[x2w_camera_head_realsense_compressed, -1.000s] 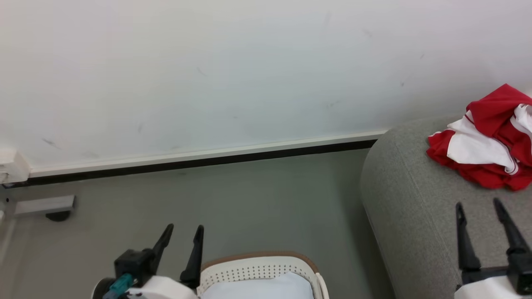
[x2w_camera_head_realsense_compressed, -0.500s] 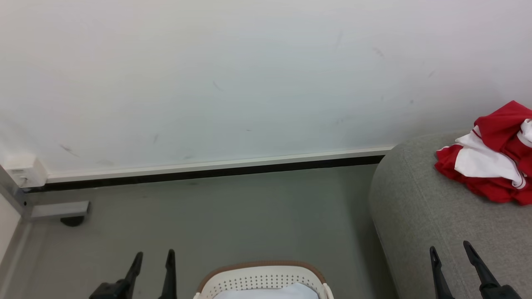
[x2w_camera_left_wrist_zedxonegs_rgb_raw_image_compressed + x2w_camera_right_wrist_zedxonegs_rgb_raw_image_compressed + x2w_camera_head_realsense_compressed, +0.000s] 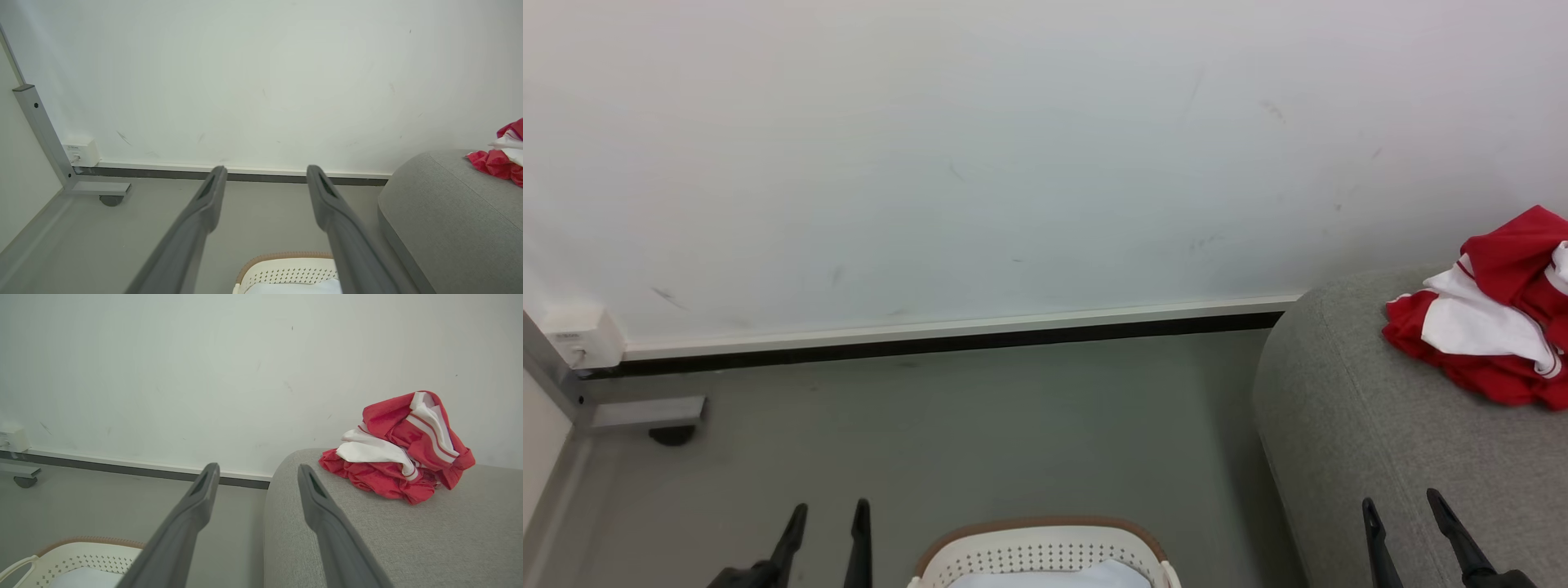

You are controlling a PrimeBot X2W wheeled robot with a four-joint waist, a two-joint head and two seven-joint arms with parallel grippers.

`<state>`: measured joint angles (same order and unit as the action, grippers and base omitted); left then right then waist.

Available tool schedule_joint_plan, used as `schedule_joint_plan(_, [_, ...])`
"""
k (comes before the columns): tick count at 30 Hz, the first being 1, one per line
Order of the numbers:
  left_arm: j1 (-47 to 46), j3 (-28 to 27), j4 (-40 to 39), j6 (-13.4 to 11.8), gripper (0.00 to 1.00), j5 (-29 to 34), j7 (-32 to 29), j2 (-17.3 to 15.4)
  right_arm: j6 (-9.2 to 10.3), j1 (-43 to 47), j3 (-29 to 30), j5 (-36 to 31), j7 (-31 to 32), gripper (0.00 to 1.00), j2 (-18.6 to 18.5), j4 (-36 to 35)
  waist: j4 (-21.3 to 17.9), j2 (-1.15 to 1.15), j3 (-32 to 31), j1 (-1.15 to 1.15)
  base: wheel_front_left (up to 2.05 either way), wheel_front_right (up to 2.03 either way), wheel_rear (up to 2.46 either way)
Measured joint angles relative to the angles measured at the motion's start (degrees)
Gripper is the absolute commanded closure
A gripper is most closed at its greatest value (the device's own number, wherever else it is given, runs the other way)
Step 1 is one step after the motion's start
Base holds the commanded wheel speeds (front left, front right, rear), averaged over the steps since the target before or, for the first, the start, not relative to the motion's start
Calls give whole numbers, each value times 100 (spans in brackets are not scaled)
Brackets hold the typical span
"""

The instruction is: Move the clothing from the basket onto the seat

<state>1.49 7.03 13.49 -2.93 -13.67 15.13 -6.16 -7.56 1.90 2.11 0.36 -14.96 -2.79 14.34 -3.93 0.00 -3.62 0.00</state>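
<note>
Head view: basket (image 3: 1037, 523), between the spread, empty left gripper (image 3: 832, 506) and right gripper (image 3: 1399, 498), holds pale padding (image 3: 1054, 578). Seat (image 3: 1356, 425) lies ahead of the right gripper, with the clothing (image 3: 1478, 343) crumpled on it farther ahead, wall (image 3: 1013, 163) beyond.

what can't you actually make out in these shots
Basket interior: in the head view the bottom edge cuts it off, and pale padding covers the part in frame.
Clothing: its right side is cut by the head view's right edge; it is bunched, so the garment type is unclear.
Seat: its full extent runs off the right and bottom edges.
Wall box: the label is too small to read.
</note>
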Motion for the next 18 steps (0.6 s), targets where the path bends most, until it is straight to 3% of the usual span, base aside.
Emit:
schedule_joint_plan(1, [1, -25, 5, 30, 0, 19, 0, 18, 0, 0, 3, 7, 0, 0, 0, 9, 3, 0, 4, 0, 0, 0, 0])
schedule_joint_plan(2, [1, -57, 4, 81, 100, 19, 0, 43, 0, 0, 5, 7, 0, 100, 0, 19, 8, 0, 6, 0, 0, 0, 0])
schedule_joint_plan(8, [98, -64, 248, 96, 100, -54, -36, 103, -1, 81, 9, 35, 75, 100, 59, 269, 15, 0, 9, 0, 0, 0, 0])
schedule_joint_plan(18, [33, -248, 274, 201, 100, -1033, -347, 144, -1, 41, 87, 1243, 382, 100, 66, 296, 46, 0, 35, 0, 0, 0, 0])
